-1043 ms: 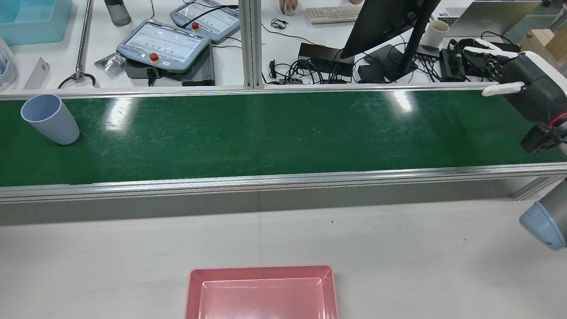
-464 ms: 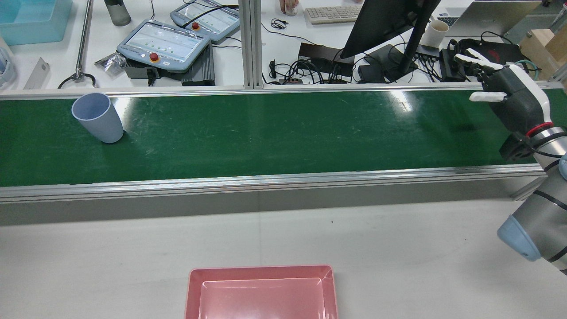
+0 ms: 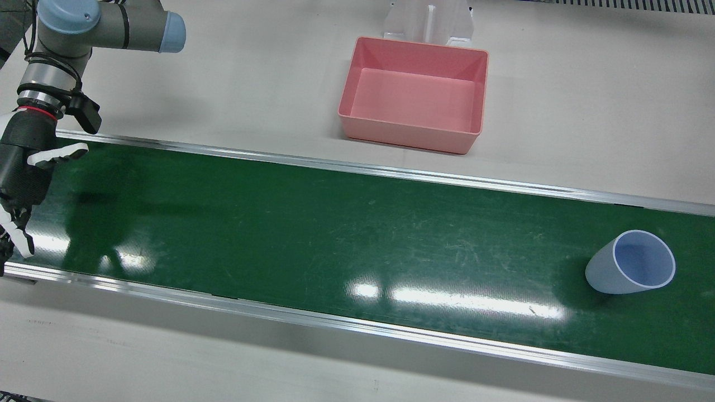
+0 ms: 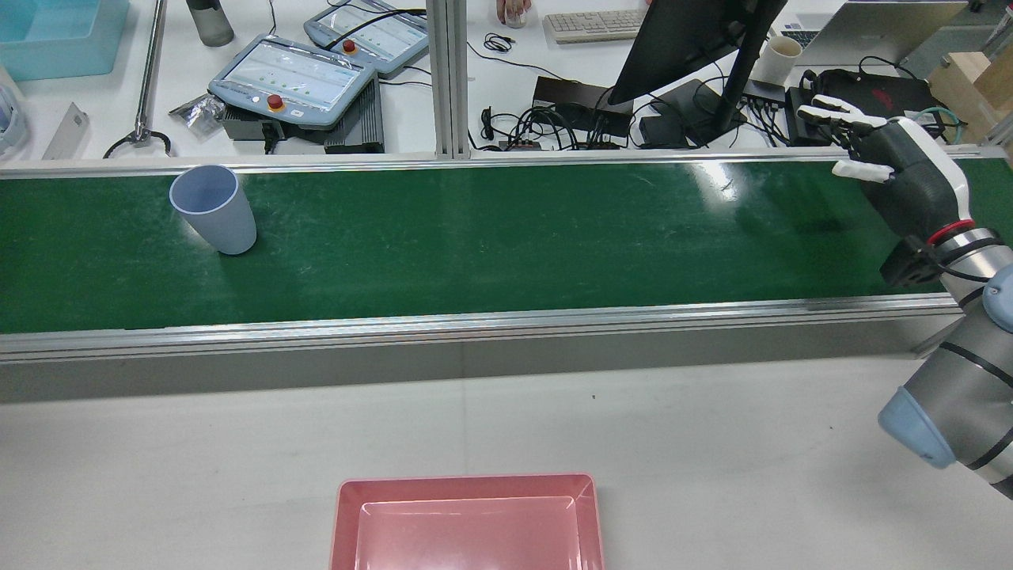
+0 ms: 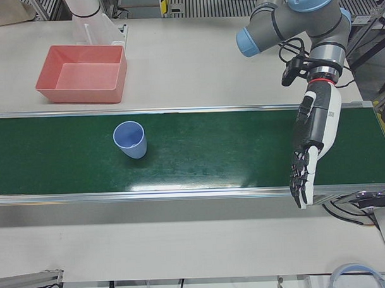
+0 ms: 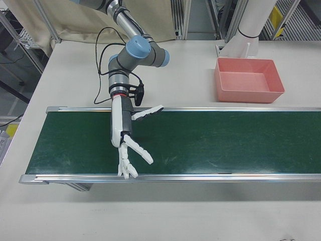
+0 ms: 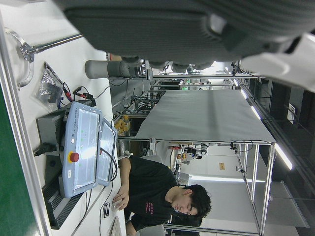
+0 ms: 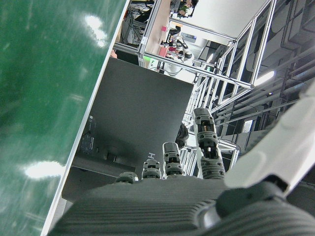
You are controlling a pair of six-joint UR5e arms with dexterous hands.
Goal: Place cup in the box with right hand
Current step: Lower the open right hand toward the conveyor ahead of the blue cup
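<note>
- Belt point(image 4: 506, 237): green, runs across station betw. two white tables
- Box point(image 4: 467, 522): pink, on white table beside belt
- Right hand point(image 4: 894, 170): over belt's right end in rear view, fingers spread, holds nothing
- Left hand point(image 5: 312, 140): over belt, fingers extended, empty
- Cup point(image 4: 215, 210): blue, upright on belt, well apart from right hand

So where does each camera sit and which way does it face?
Front view: above, looking down at belt, cup, box; right hand at left edge.
Rear view: high behind the robot, facing forward over the belt; right hand at right.
Left-front view: operators' side, facing the robot; left hand over the belt.
Right-front view: same side; right hand, no cup.
Left hand view: on the left hand, facing desks; palm on top.
Right hand view: on that hand, facing a monitor; fingers show.
Front and rear share cup, box, right hand.
</note>
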